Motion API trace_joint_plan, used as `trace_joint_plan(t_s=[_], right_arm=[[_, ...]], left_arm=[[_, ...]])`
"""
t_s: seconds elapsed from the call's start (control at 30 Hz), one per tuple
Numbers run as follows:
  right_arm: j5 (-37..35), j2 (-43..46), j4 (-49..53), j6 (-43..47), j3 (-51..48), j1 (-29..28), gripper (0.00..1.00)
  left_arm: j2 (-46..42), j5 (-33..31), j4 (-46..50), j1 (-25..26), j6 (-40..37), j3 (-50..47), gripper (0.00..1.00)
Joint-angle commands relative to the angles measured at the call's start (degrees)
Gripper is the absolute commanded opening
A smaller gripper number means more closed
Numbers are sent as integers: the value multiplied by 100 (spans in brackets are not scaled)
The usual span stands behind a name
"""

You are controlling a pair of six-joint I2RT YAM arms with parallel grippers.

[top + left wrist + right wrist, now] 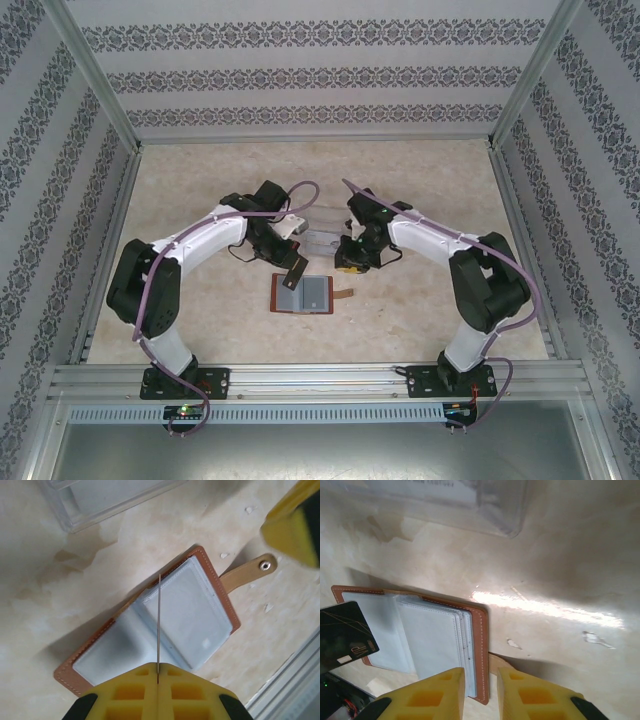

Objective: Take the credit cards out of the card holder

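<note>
left hand [157,674]: clenched on credit card [159,625], over card holder [195,615]
right hand [481,676]: slightly parted, empty, above card holder edge
card holder: open on tabletop [150,540]

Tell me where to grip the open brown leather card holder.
Take the reddish-brown leather card holder probably by its stitched edge beside the strap tab, coming from above with the right gripper, whose slightly parted fingers frame that edge. It lies flat and open, so only a rim offers purchase.
</note>
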State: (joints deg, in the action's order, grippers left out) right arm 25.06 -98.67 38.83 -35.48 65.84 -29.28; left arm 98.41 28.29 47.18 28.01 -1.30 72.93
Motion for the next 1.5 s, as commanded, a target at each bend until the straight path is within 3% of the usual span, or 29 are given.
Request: trace_joint_plan(t_s=[0.0,0.27,0.63,0.97,1.47], right_arm=[[-112,219,269,266,-45,147,25],[-159,415,424,472,-78,417,25],[-238,758,536,552,-304,651,25],[-294,965,538,479,-455,713,25],[-359,1197,541,367,-665,774,25]], left_arm=[[46,-157,222,-29,-1309,224,0],[528,91,570,-19,-3034,1166,0],[1259,-597,1057,-29,-5121,2613,0],[2304,-441,1642,-31,-5775,4385,0],[3152,-299,2434,16,-6195,5247,0]])
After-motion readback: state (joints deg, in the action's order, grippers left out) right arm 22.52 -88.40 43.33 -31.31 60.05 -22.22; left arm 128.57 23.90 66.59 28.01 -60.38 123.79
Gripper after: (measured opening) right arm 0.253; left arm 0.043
